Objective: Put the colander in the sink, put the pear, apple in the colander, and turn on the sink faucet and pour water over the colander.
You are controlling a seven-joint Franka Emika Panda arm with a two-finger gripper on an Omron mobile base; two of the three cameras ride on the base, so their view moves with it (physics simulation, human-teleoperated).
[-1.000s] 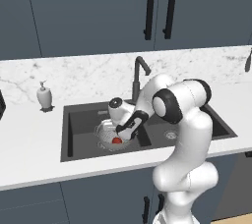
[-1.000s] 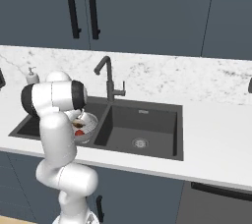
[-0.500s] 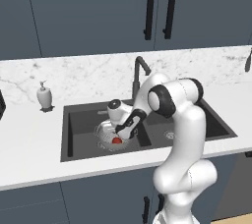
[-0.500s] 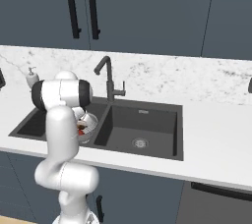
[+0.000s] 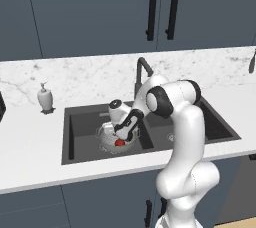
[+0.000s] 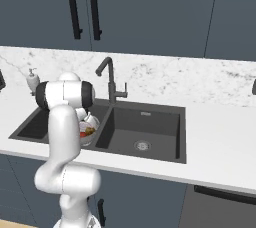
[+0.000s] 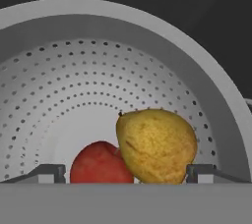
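Since a second ago your claw (image 7: 126,174) has spread wide, freeing the pear (image 7: 156,145) beside the apple (image 7: 100,163) in the colander (image 7: 74,70), lower centre of frame; next, you need the faucet (image 5: 142,74).

No text, label, brand, number or sign can be read anywhere

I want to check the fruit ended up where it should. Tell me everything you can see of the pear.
The pear is yellowish-brown with faint speckles and a small dark stem tip at its narrow upper left. It lies tilted on the bottom of the perforated silver-grey colander, which sits in the left basin of the dark sink. It leans against the red apple beside it. The gripper's fingertips stand apart on either side, not touching it.
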